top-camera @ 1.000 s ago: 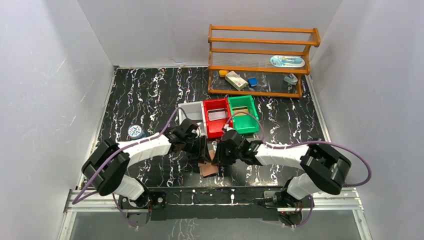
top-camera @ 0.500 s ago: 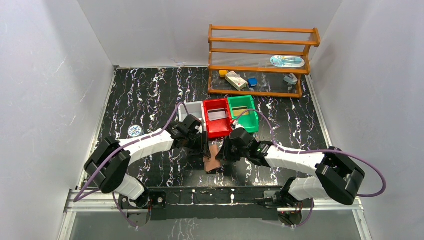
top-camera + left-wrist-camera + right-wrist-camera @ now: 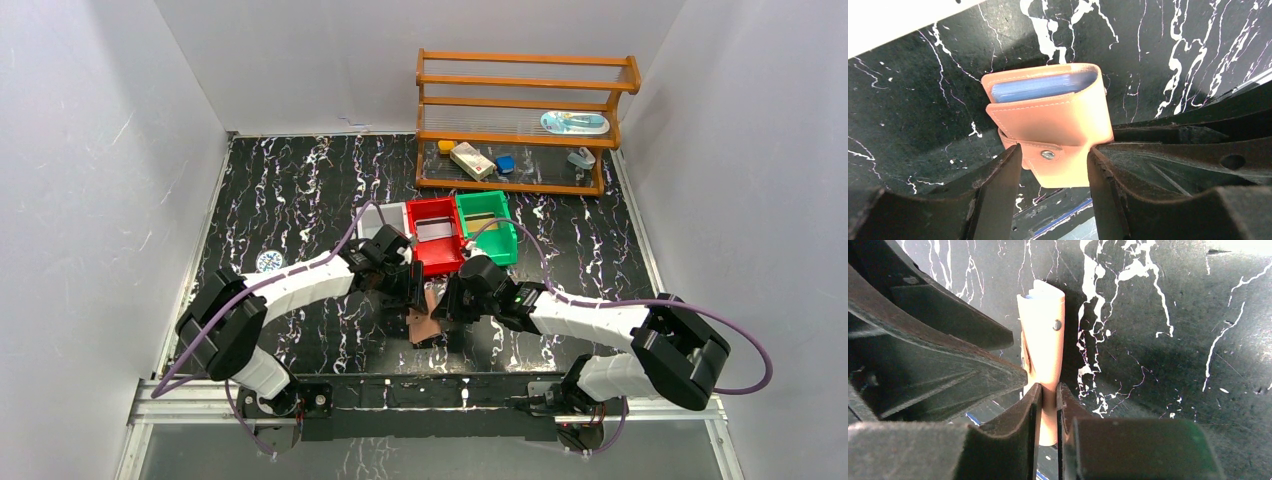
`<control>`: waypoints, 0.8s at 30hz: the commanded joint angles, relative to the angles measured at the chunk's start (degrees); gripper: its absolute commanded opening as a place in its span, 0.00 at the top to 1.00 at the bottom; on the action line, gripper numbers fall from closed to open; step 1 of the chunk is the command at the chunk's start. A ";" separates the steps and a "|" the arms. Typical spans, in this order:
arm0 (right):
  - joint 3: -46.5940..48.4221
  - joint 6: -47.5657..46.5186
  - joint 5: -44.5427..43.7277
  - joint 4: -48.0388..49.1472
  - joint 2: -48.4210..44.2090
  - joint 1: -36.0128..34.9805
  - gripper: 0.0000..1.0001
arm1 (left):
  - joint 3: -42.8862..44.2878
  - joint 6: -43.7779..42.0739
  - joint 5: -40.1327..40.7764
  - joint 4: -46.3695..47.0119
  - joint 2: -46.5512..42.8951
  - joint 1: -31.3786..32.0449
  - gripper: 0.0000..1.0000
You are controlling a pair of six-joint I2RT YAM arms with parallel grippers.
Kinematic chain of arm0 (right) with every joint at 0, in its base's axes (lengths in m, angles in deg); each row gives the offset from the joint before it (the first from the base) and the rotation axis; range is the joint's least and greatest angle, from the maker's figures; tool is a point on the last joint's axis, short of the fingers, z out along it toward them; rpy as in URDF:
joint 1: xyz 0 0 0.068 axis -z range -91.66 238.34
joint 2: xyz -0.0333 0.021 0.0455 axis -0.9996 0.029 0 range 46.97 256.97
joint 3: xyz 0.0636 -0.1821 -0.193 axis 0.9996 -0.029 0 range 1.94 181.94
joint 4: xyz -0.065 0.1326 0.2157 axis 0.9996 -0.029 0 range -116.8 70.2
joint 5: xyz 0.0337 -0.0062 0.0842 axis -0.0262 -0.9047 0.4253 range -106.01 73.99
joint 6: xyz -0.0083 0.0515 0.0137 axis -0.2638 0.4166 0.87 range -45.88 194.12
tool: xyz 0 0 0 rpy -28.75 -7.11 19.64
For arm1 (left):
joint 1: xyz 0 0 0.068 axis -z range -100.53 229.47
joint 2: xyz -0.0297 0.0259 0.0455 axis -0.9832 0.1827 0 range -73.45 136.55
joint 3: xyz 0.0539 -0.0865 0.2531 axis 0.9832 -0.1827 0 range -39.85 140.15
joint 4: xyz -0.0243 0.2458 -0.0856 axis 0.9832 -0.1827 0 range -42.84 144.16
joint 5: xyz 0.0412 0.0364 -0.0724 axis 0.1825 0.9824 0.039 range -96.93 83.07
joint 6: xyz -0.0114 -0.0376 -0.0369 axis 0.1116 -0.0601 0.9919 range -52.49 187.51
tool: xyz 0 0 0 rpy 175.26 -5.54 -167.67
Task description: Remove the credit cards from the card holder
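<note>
Clamps tighter than before on the flat tan-brown leather card holder (image 3: 1042, 335) with the right gripper (image 3: 1048, 407). Straddles its lower end with the left gripper (image 3: 1053, 172), spread wider.

The card holder (image 3: 424, 325) is mostly covered from above, but its blue contents can be seen from the left wrist.

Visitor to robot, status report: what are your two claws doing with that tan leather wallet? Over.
Right gripper clamped on edge of tan-brown leather wallet. Left gripper open, straddling its strap end. Blue contents showing at top. Nothing blocking.
</note>
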 commanded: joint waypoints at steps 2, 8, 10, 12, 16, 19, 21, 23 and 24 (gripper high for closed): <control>2.31 0.79 0.79 3.33 -0.65 0.18 0.85 | 1.52 -1.22 -2.44 -2.34 1.92 1.40 0.50; 2.78 0.71 0.96 3.52 -0.97 0.19 0.85 | 1.89 -2.57 0.98 -6.68 5.09 2.96 0.56; 2.95 0.66 0.80 3.34 -1.06 0.21 0.85 | 2.35 -2.72 2.28 -8.12 5.74 3.15 0.60; 3.04 0.61 0.47 2.83 -1.26 0.23 0.85 | 2.76 -3.00 3.17 -8.82 5.93 3.22 0.65; 2.79 0.68 -0.17 2.42 -1.76 0.20 0.85 | 3.20 -3.12 4.79 -9.68 5.63 3.17 0.74; 2.57 0.78 -0.89 1.72 -2.12 0.21 0.85 | 2.90 -2.82 5.36 -9.69 5.04 3.21 0.81; 2.33 1.07 -1.59 1.28 -2.35 0.21 0.85 | 2.49 -2.51 5.99 -9.60 4.39 3.19 0.86; 1.98 1.50 -2.36 0.85 -2.68 0.25 0.86 | 2.01 -2.10 6.71 -9.58 3.60 3.22 0.88; 1.83 1.80 -2.96 0.63 -2.77 0.31 0.87 | 1.77 -1.84 7.11 -9.55 3.09 3.17 0.90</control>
